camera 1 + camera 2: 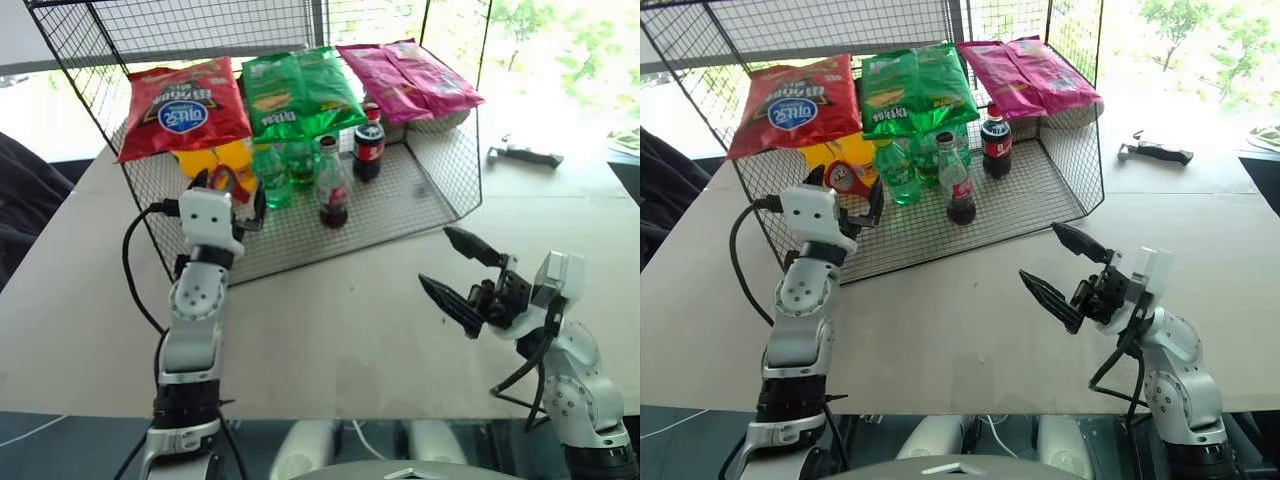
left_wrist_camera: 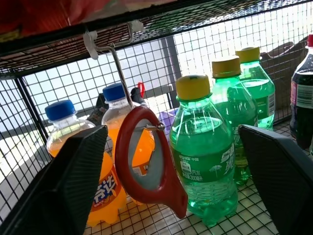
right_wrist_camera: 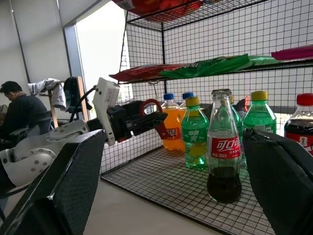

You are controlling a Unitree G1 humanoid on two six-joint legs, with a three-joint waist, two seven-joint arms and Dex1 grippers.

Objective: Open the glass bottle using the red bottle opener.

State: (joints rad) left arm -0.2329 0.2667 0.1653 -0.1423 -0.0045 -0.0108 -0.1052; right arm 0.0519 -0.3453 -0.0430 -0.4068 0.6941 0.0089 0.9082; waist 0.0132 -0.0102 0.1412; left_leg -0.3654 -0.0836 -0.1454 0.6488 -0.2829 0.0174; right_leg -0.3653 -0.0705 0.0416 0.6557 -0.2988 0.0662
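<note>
Meanwhile, the red bottle opener (image 2: 146,159) is seen hanging from a hook inside the wire rack (image 1: 440,190), flanked but not gripped by the parted fingers of the left gripper (image 1: 228,200), while the glass bottle (image 1: 332,185) is left standing on the rack floor and the right gripper (image 1: 462,270) is held wide open and empty over the table (image 1: 340,330).

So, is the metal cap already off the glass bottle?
No: in the right wrist view the glass bottle still carries its crimped cap, and the red bottle opener hangs from a hook on the rack.
</note>
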